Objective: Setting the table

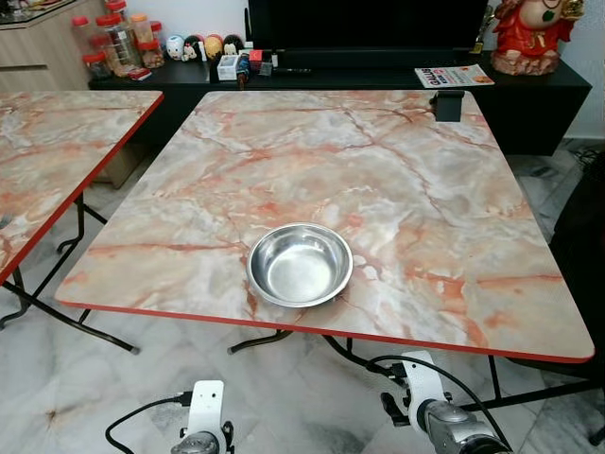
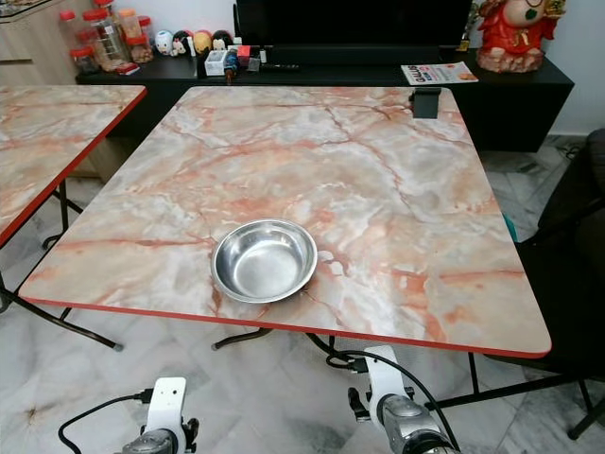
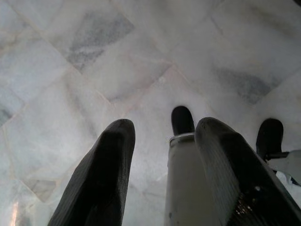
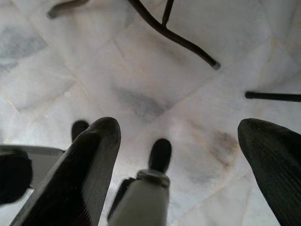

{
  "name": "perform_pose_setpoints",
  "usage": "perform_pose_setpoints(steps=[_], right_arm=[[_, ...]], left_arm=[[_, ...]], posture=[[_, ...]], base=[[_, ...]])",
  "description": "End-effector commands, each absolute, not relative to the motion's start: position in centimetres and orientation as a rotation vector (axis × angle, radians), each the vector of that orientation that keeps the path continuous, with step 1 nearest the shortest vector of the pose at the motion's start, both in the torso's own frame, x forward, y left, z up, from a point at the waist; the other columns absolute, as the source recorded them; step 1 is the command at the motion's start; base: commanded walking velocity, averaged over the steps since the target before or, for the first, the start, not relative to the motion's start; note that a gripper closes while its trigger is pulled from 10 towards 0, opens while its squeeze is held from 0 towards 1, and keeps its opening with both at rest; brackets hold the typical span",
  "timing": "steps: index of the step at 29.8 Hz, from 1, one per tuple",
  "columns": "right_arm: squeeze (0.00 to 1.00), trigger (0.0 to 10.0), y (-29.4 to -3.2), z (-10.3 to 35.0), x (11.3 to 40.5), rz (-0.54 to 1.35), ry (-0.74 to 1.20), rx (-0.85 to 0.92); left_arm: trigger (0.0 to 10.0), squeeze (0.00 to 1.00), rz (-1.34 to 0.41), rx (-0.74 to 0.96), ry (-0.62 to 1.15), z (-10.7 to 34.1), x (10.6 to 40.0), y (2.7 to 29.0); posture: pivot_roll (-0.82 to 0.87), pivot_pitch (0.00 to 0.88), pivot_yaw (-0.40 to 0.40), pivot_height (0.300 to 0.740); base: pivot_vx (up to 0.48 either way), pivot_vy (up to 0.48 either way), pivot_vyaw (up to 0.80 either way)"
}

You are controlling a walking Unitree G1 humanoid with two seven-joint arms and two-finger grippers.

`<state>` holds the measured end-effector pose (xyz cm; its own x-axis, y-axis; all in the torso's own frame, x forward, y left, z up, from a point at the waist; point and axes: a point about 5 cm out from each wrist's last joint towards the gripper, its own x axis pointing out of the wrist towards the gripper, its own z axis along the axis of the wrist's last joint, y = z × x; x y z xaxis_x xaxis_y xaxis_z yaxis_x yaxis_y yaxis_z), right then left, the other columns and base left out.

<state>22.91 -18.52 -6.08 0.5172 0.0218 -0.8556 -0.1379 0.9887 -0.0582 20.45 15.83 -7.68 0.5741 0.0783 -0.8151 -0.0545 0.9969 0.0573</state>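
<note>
On the far left, a second marble-patterned desk (image 1: 47, 161) is standing apart from the main one, and nothing on it is calling for attention. Low at the left, the left claw (image 3: 160, 165) is hanging over the pale tiled floor (image 3: 94, 70), its two black fingers (image 3: 101, 179) spread with nothing between them, so it is released and idle. Moving rightward, the main desk (image 1: 397, 170) is carrying a single steel bowl (image 1: 300, 264), which is sitting upright and empty near the front edge, roughly at the middle of that edge. Further right, the right claw (image 4: 181, 165) is also pointing down at the floor beside the desk's black legs (image 4: 174, 35), its fingers parted wide and gripping nothing.

Judging from this, the bowl is placed and the next piece of tableware is yet to be fetched. To do that well, the robot is needing to lift whichever arm it chooses clear of the red desk rim before reaching, and to keep the bowl from being nudged toward the edge it is already close to. At the back right, a dark holder (image 1: 448, 105) is resting on the far corner, well apart from the bowl.
</note>
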Motion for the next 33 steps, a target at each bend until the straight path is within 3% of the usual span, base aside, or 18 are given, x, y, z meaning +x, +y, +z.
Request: perform_pose_setpoints(steps=[1,11,16,19,33], right_arm=[[0.00,10.0,-18.0,-5.9,23.2,0.117,1.013,-0.144],[0.00,10.0,-18.1,-5.9,23.3,0.076,1.022,-0.110],[0.00,10.0,-19.1,-6.2,22.6,0.081,1.038,-0.146],[0.00,10.0,-19.0,-6.1,22.8,0.091,1.016,-0.125],[0.00,10.0,-18.7,-6.1,22.9,0.054,1.000,-0.086]], left_arm=[[10.0,0.00,0.081,0.078,0.939,-7.5,20.6,16.8],[10.0,0.00,0.083,0.117,0.857,-6.9,21.5,17.1],[10.0,0.00,0.058,0.091,0.901,-7.8,20.1,15.1],[10.0,0.00,0.072,0.095,0.893,-7.3,20.9,17.1],[10.0,0.00,0.079,0.083,0.910,-7.3,20.9,17.3]], posture=[[-0.11,0.012,0.082,0.740],[-0.11,0.019,0.068,0.740],[-0.12,0.026,0.048,0.740],[-0.11,0.018,0.041,0.740],[-0.11,0.000,0.056,0.740]], base=[[0.000,0.000,0.00],[0.000,0.000,0.00],[0.000,0.000,0.00],[0.000,0.000,0.00],[0.000,0.024,0.00]])
